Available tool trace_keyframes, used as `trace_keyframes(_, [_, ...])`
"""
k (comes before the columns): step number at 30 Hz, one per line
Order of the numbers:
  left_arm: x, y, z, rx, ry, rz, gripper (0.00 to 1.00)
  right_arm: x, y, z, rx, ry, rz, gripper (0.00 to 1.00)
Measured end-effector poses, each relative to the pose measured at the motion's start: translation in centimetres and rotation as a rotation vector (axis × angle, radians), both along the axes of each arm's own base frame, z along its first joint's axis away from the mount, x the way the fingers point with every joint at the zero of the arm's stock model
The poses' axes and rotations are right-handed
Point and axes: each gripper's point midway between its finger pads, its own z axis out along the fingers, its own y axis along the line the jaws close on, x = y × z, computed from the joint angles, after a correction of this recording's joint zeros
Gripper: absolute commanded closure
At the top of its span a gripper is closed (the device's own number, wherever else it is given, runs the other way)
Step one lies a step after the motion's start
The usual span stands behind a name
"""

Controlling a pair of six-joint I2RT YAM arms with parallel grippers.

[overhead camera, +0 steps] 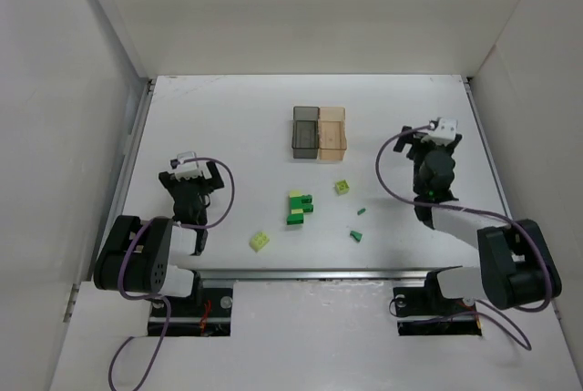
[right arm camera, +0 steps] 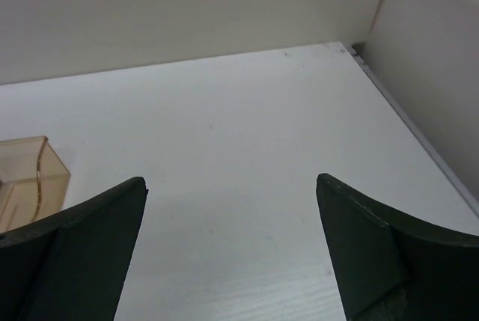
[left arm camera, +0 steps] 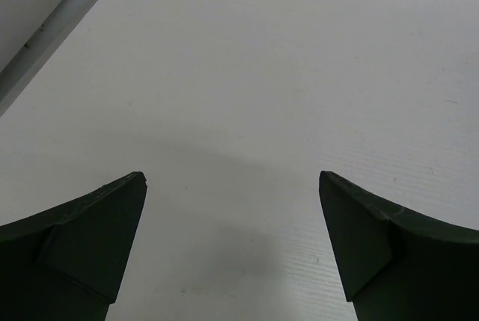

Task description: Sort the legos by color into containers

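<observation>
Smoky grey box [overhead camera: 305, 132] & orange-tan box [overhead camera: 332, 131] sit joined side by side at mid-table toward the back, grey on the L; contents too small to tell. Legos lie loose nearer the arms: mixed green cluster [overhead camera: 299, 207], yellow-green brick [overhead camera: 342, 187], second yellow-green brick [overhead camera: 260, 241], two dark green bits [overhead camera: 357, 235] to the R. Boxes are well apart from every wall. L gripper [left arm camera: 232, 179] & R gripper [right arm camera: 230, 180] hang w/ jaws spread wide, holding nothing. White table [overhead camera: 228, 127], metal edge rail [left arm camera: 45, 37], white wall panels [overhead camera: 301, 8].
</observation>
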Motion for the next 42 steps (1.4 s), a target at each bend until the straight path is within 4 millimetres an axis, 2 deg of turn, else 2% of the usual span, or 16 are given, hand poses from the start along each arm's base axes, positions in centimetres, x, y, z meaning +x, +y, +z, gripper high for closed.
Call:
trace_keyframes(3, [0.1,-0.3,0.0,0.008,0.002,-0.019,0.00,2.5,1.5,4.7,-0.087,0.012,0.052,0.00])
trace_keyframes(5, [0.1,-0.6,0.0,0.019,0.005,-0.045,0.00,3.7,2.8,9.4,-0.168,-0.024,0.067,0.00])
trace_keyframes(8, [0.1,-1.7,0.3,0.039,0.001,-0.116,0.00,3.4,4.9,15.5,-0.323,-0.085,0.064,0.00])
trace_keyframes(10, [0.3,-2.5,2.0,0.076,-0.022,-0.170,0.00,2.7,6.0,18.3,-0.401,-0.107,0.048,0.00])
trace_keyframes(12, [1.6,-4.7,6.0,0.213,-0.052,-0.326,0.00,2.0,6.4,20.4,-0.422,-0.114,0.001,0.00])
trace_keyframes(15, [3.3,-9.0,15.3,0.522,-0.169,-0.563,0.00,1.4,6.7,22.9,-0.391,-0.071,-0.035,0.00])
trace_keyframes(17, [3.2,-10.7,21.0,0.687,-0.276,-0.629,0.00,1.8,8.2,24.7,-0.384,-0.028,0.061,0.00])
trace_keyframes(18, [2.8,-11.2,23.1,0.728,-0.314,-0.639,0.00,1.9,9.2,25.4,-0.377,-0.015,0.127,0.00])
trace_keyframes(20, [2.6,-11.4,25.4,0.715,-0.324,-0.636,0.00,1.8,11.6,25.8,-0.342,0.024,0.277,0.00])
trace_keyframes(22, [3.3,-11.2,26.2,0.624,-0.266,-0.621,0.00,1.4,13.8,23.9,-0.284,0.106,0.406,0.00])
trace_keyframes(25, [4.4,-11.3,26.2,0.508,-0.170,-0.620,0.00,0.6,16.4,16.9,-0.193,0.312,0.546,0.00])
trace_keyframes(27, [4.0,-11.4,24.3,0.482,-0.100,-0.641,0.00,-0.7,17.8,10.0,-0.132,0.501,0.611,0.00])
trace_keyframes(29, [3.1,-11.5,21.1,0.464,-0.017,-0.667,0.00,-2.5,18.3,2.8,-0.092,0.718,0.632,0.06])
trace_keyframes(32, [1.3,-11.8,15.7,0.440,0.134,-0.711,0.00,-4.7,18.4,-4.8,-0.065,0.973,0.615,0.09])
trace_keyframes(35, [-0.5,-12.4,11.5,0.419,0.278,-0.764,0.00,-5.7,18.6,-8.5,-0.056,1.093,0.596,0.14])
trace_keyframes(42, [-3.7,-14.0,6.5,0.406,0.485,-0.902,0.00,-5.7,19.2,-11.5,-0.059,1.159,0.592,0.21])
